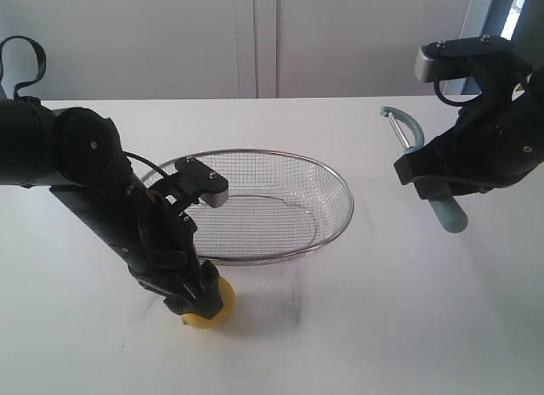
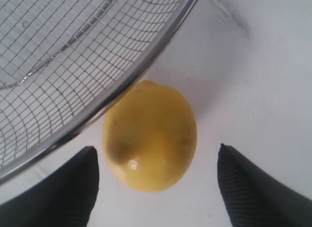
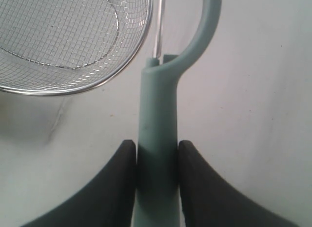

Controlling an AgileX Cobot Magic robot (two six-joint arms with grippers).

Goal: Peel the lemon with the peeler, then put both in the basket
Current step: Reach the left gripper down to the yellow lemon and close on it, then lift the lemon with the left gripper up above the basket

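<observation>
The yellow lemon (image 1: 211,308) (image 2: 150,134) lies on the white table just outside the near rim of the wire basket (image 1: 336,221) (image 2: 146,66). My left gripper (image 1: 197,303) (image 2: 156,161) hangs over it, open, with a black finger on each side and a gap to the fruit on both. My right gripper (image 1: 435,189) (image 3: 157,154) is raised at the right of the table, shut on the teal handle of the peeler (image 1: 448,212) (image 3: 158,139). The peeler's curved head (image 1: 403,121) points toward the back. The basket (image 3: 73,41) holds nothing.
A pale wall (image 1: 255,38) rises behind the table's far edge. Bare white tabletop (image 1: 382,310) spreads to the right of the lemon and in front of the basket.
</observation>
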